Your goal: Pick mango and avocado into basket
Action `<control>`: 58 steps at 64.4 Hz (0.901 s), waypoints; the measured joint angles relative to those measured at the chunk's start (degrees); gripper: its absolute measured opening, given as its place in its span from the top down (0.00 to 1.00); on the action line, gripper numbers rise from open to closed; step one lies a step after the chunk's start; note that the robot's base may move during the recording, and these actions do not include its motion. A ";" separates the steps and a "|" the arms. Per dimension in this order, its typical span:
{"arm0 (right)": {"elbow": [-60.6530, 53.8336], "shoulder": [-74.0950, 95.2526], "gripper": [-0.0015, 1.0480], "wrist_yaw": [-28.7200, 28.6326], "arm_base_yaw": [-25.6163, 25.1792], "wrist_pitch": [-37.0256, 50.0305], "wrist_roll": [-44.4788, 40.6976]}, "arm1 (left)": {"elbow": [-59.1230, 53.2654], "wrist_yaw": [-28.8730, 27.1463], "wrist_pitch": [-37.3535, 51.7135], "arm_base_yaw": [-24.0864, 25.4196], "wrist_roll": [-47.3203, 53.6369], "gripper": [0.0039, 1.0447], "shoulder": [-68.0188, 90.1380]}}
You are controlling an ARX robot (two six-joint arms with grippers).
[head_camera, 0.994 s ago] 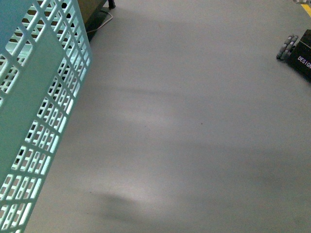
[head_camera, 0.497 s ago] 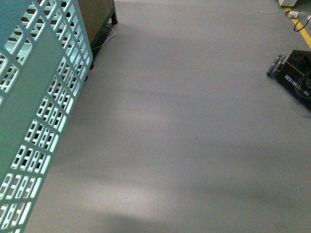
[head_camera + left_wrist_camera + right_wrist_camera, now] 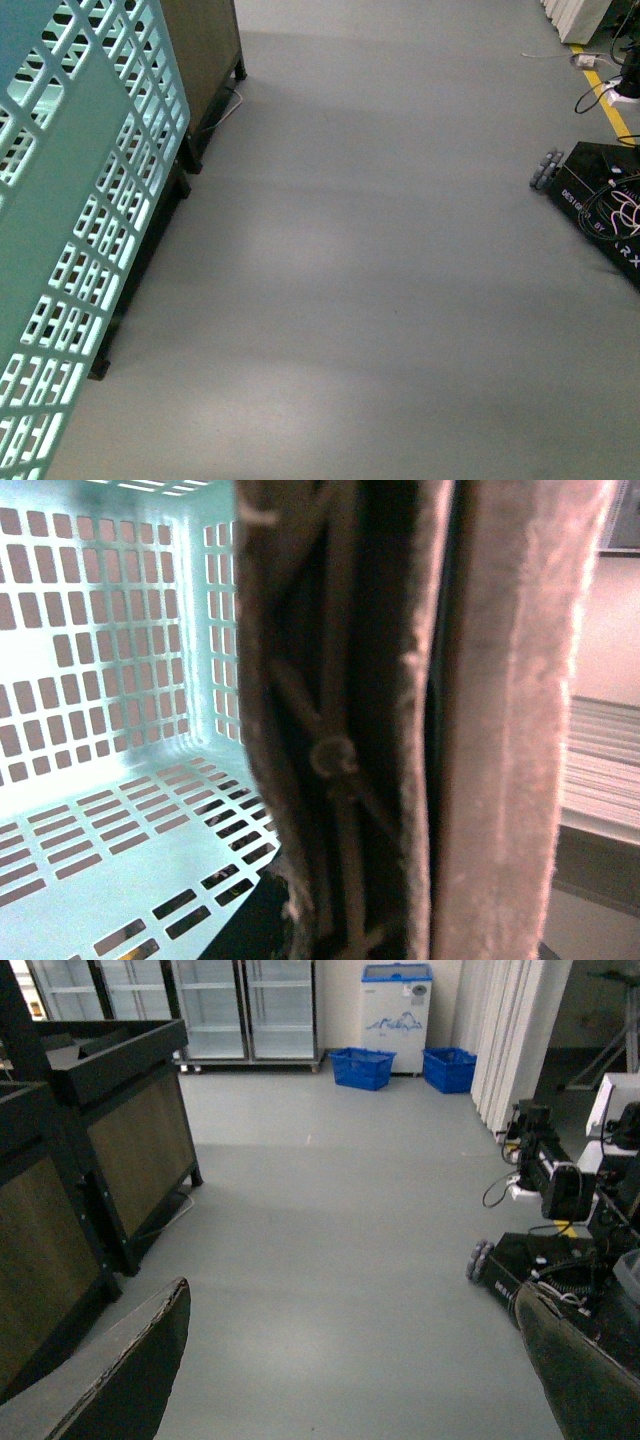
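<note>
— The basket (image 3: 70,250), where was it?

— Hard by the left hand (image 3: 440,720). That wrist's camera looked past the fingers (image 3: 520,680) straight at its teal slotted wall and floor. From the body camera, one wall of it filled the left edge, tilted and very close.

— And that hand's grip?

— Drawn in. The two padded fingers stood almost together with only a thin dark slit between them, and I saw nothing caught in it.

— What came next, moving right?

— A dark display stand (image 3: 205,70) just behind the basket, its legs on the grey floor (image 3: 380,300). The right wrist's camera showed more stands (image 3: 130,1150) of the same sort ahead of the right hand (image 3: 350,1295), on the side away from the wheeled base.

— Was the right hand holding anything?

— Nothing. Its fingers (image 3: 130,1380) were spread wide, and bare floor showed between them.

— And further right?

— A black wheeled base (image 3: 600,180) trailing cables (image 3: 615,215), ahead of that hand and close to one finger. A yellow line (image 3: 610,100) ran along the floor beyond it.

— Anything far off?

— Well ahead of the right hand stood glass-door fridges (image 3: 245,1010), a white chest freezer (image 3: 398,1020) and two blue crates (image 3: 362,1068).
</note>
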 joint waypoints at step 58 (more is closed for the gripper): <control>0.02 -0.02 0.08 0.22 0.00 0.02 0.04 | 0.15 -0.17 0.00 -0.20 0.00 0.86 -0.07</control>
